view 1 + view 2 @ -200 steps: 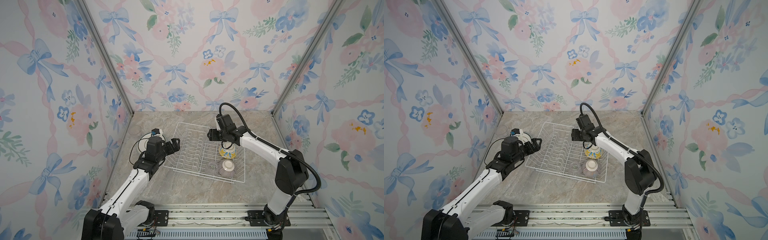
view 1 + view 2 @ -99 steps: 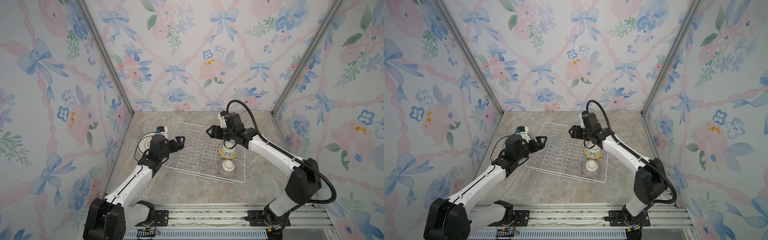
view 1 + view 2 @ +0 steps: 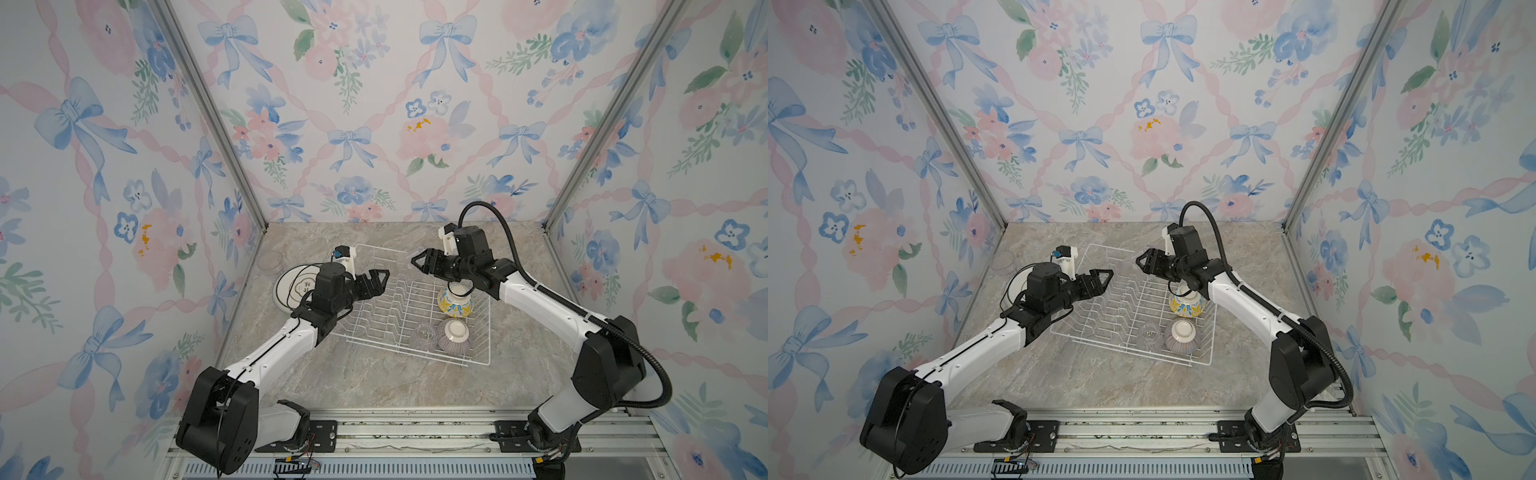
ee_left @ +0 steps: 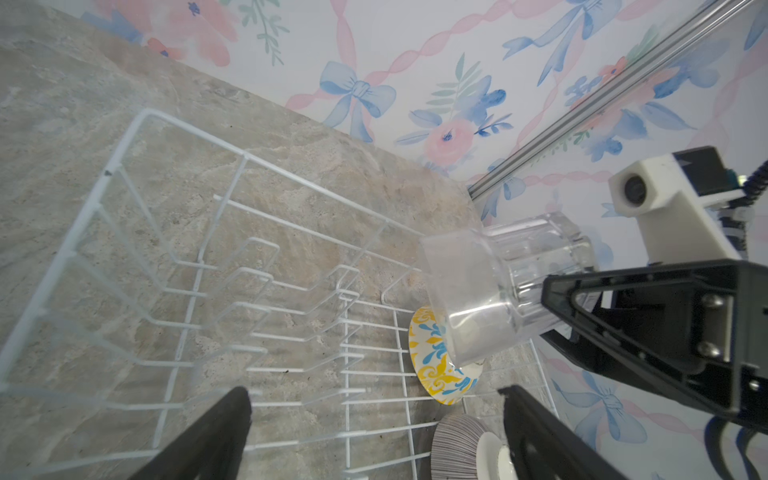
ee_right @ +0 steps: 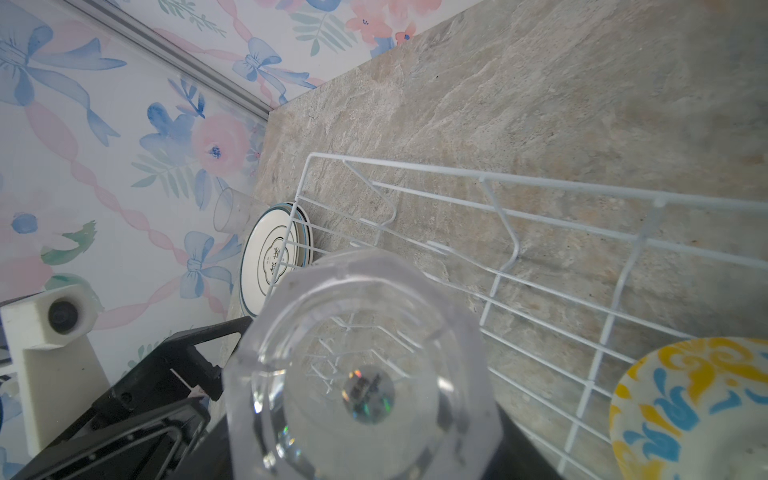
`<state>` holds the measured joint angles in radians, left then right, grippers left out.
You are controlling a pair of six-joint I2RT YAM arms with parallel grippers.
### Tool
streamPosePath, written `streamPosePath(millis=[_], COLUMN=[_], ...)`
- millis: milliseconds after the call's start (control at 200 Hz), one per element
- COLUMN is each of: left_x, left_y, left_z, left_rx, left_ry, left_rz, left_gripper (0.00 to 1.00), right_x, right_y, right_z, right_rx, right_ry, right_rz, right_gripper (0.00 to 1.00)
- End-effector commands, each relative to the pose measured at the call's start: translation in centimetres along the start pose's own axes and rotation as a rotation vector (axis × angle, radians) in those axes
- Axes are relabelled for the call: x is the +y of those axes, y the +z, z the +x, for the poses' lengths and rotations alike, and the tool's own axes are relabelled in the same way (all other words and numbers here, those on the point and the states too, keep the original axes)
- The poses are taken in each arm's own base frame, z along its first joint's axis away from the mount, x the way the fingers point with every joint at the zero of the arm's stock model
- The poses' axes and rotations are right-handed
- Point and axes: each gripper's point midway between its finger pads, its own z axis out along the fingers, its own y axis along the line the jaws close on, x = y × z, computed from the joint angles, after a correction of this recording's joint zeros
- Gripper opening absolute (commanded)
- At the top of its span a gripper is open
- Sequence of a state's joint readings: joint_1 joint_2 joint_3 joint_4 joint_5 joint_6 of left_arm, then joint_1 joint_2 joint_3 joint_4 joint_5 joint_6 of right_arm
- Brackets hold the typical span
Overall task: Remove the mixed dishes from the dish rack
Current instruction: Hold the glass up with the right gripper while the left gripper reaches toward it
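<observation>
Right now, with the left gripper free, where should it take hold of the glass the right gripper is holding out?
Grip the glass across its smooth round rim end, which points toward the open left gripper; the right gripper holds the faceted base. Come in from the left, over the rack.

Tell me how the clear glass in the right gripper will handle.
The clear faceted glass, held sideways in the right gripper, looks rigid and smooth, so probably slippery. It seems thick-based, so likely bottom-heavy. Laid on its side it might roll.

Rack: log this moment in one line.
rack: two bowls, one glass inside | right claw: shut on glass, above rack | left claw: open, empty | plates: stacked outside rack
</observation>
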<state>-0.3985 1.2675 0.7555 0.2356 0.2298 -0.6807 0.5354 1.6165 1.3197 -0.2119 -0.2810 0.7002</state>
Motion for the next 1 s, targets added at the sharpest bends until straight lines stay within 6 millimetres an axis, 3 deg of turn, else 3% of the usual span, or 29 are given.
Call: streamPosePath(millis=[0, 330, 995], left_x=[-2.1, -4.1, -7.7], left_y=[0.7, 2.2, 2.6], left_z=[-1.1, -1.3, -2.1], left_rx=[-0.019, -0.025, -0.097], left_ry=[0.044, 0.071, 0.147], left_rz=[0.075, 0.162, 0.307], left_gripper=[0.93, 0.85, 0.51], right_x=[2.8, 4.1, 6.2], right_y=[-1.7, -2.3, -1.2], right_z=[-1.8, -1.8, -1.1], right_rx=[-0.051, -0.036, 0.042], right_ry=[0.007, 0.047, 0.090], right_rz=[-0.116, -0.200, -0.322], right_gripper=[0.49, 0.50, 0.50])
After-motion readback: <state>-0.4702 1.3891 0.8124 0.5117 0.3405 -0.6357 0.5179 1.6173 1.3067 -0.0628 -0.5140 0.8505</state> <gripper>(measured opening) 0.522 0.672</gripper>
